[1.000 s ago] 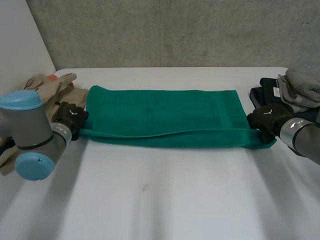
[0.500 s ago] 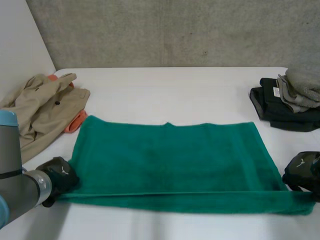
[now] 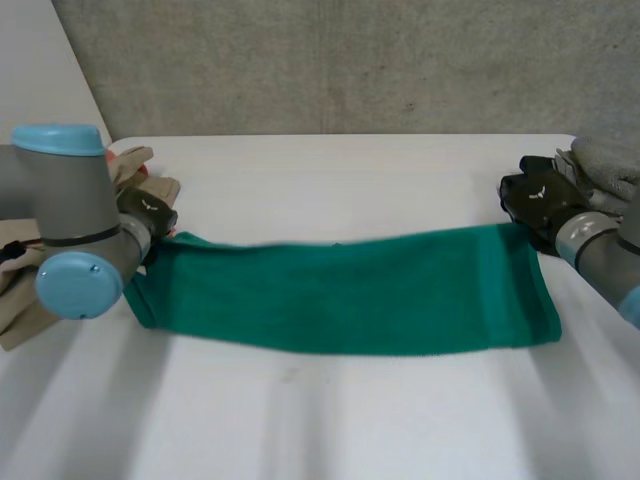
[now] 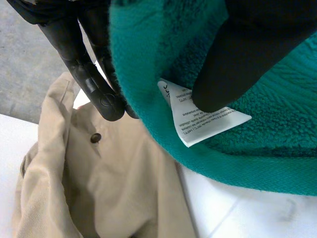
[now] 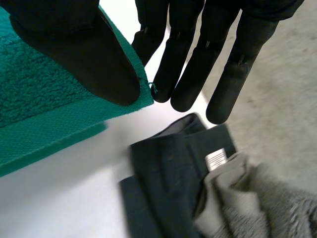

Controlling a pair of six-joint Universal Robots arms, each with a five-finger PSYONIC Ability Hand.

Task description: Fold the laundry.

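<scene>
Between left hand and right hand, green towel, corners pinched

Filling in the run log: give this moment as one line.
left hand: pinches green towel corner by label | right hand: pinches opposite corner | towel: stretched between hands

White table before a grey concrete wall. At the table's left edge, near its far corner, a crumpled beige garment with a dark button. At the right edge, near the far corner, a folded dark garment bearing a white label, with a grey fleece item on top.
</scene>
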